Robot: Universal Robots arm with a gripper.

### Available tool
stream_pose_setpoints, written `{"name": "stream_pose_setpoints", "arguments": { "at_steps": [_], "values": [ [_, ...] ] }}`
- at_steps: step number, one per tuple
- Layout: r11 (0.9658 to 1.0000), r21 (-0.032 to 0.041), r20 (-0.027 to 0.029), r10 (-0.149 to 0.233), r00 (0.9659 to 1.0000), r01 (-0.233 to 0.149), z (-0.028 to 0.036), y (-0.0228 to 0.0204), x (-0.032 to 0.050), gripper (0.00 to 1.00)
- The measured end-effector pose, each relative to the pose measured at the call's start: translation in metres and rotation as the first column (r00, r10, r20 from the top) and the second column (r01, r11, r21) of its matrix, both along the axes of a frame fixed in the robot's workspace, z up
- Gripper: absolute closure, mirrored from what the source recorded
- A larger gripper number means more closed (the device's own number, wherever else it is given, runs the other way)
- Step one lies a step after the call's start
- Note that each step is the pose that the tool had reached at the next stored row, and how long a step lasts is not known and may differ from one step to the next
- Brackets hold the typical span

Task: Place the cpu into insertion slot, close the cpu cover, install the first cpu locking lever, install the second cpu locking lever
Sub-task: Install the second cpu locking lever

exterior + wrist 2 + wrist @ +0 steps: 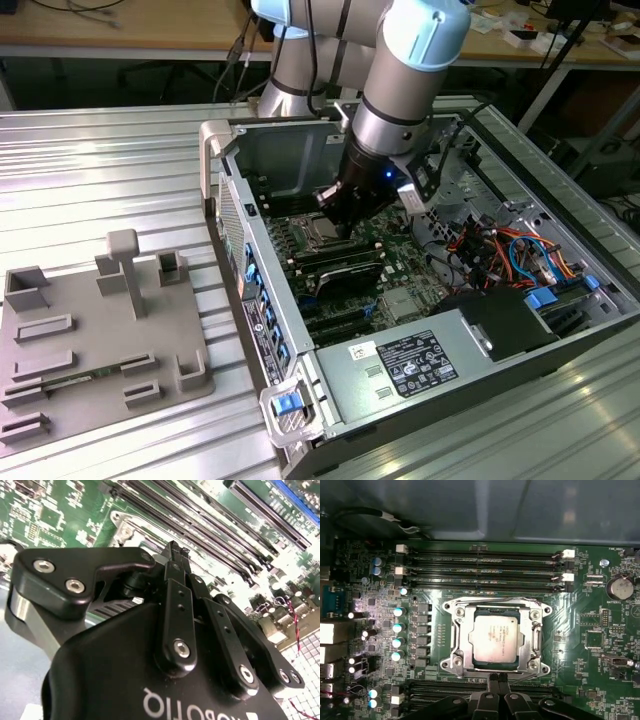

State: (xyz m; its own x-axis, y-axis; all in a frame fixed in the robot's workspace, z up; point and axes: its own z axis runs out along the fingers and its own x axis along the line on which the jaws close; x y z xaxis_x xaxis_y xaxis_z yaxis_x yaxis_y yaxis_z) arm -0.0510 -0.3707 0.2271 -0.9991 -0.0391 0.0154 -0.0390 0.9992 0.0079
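The cpu lies flat in the insertion slot, its silver top facing up; in the exterior view the cpu sits on the green board inside the open computer case. The cpu cover is folded down as a silver frame around the chip. Thin wire levers run along the frame's edges; I cannot tell whether they are latched. My gripper hovers just beside the socket's edge, fingers pressed together with nothing between them. The gripper stands over the board, and its black linkage and shut tips point at the board.
Long black memory slots flank the socket on two sides. The grey power-supply box and coloured cables fill the case on the exterior view's right. The case wall rises behind. A grey fixture plate lies outside the case.
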Motion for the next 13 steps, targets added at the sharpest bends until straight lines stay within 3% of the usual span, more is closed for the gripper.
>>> {"name": "stream_pose_setpoints", "arguments": {
  "at_steps": [2,4,7,13],
  "values": [
    [1.0000,0.0001,-0.0049,0.000,1.0000,0.000,0.0000,0.0000,0.0054,0.89],
    [1.0000,0.0000,-0.0065,0.000,1.0000,0.000,0.0000,-0.0002,0.0056,0.89],
    [1.0000,-0.0001,-0.0066,0.000,1.0000,0.000,-0.0010,-0.0002,-0.0009,0.89],
    [1.0000,0.0004,-0.0066,0.000,1.0000,0.000,-0.0100,-0.0002,-0.0093,0.89]
  ]
}}
